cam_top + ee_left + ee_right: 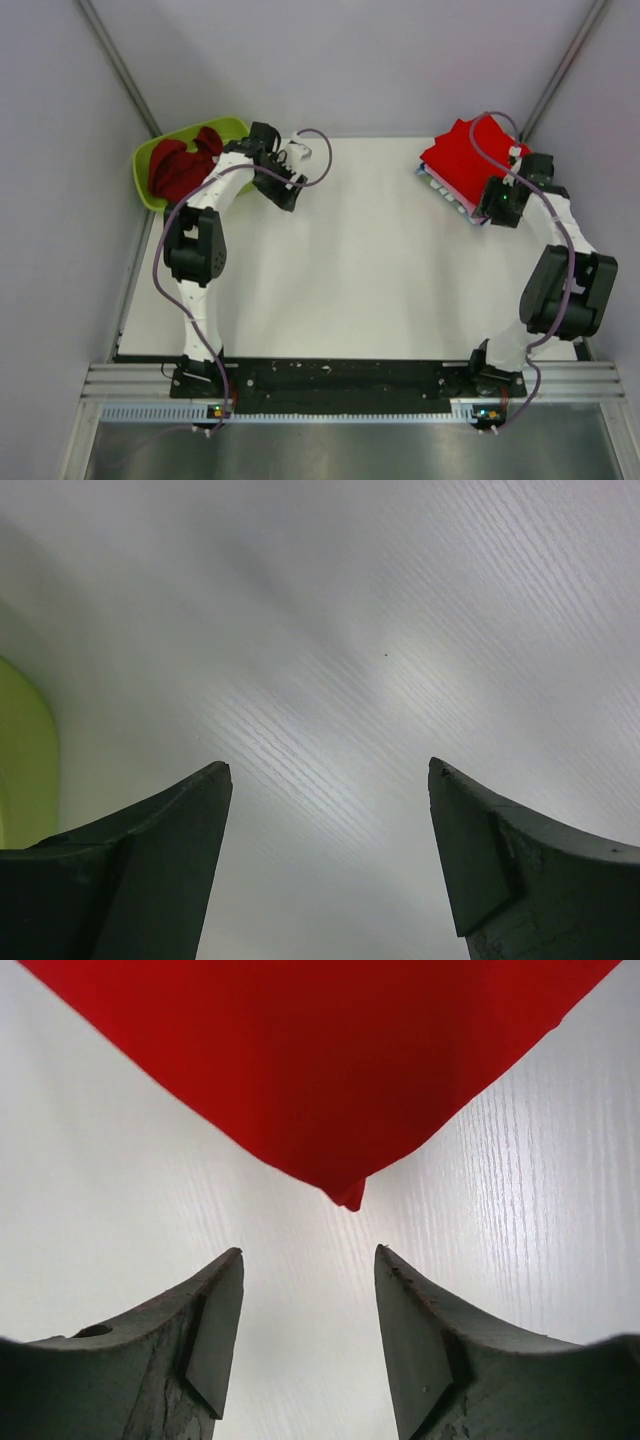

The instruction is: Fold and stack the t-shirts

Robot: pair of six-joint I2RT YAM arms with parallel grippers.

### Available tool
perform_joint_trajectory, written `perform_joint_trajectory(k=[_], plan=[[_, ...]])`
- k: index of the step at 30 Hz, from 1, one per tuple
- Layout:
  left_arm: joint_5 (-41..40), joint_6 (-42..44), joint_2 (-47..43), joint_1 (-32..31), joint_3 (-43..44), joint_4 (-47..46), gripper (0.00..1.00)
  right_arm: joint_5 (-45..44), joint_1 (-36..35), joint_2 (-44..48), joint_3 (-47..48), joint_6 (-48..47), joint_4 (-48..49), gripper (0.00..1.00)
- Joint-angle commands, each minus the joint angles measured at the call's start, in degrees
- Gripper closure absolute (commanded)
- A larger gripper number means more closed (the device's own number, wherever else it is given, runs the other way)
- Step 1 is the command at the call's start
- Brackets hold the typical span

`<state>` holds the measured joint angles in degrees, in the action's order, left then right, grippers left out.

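Note:
A folded bright red t-shirt (462, 158) lies on top of a stack at the table's back right. Blue and pale edges of other folded t-shirts (445, 192) show under it. In the right wrist view a corner of the red t-shirt (330, 1070) lies just beyond my right gripper (310, 1255), which is open with only bare table between its fingers. From above, the right gripper (492, 208) sits at the stack's near corner. A crumpled darker red t-shirt (180, 165) lies in the tub. My left gripper (283, 185) hovers open beside the tub, empty over the table (330, 770).
The lime-green plastic tub (228, 128) stands at the table's back left corner, and its rim (25, 750) shows at the left edge of the left wrist view. Grey walls close in the table (360, 270) at the back and both sides.

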<state>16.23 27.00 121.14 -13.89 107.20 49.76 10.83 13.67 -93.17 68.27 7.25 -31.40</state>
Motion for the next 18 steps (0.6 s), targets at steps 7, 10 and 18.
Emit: perform_joint_trajectory(k=[7,10,18], plan=[[1.7,-0.02,-2.31,0.35,1.79,0.69,0.16,6.31,6.97,-1.03,13.54,9.09,11.6,0.76],[1.79,-0.11,-2.93,0.35,1.52,0.87,0.17,5.08,8.74,-7.54,18.64,14.35,15.83,1.0],[1.44,0.15,-4.16,0.35,0.03,0.6,0.16,-6.25,9.88,-19.41,25.25,25.88,20.15,1.0]])
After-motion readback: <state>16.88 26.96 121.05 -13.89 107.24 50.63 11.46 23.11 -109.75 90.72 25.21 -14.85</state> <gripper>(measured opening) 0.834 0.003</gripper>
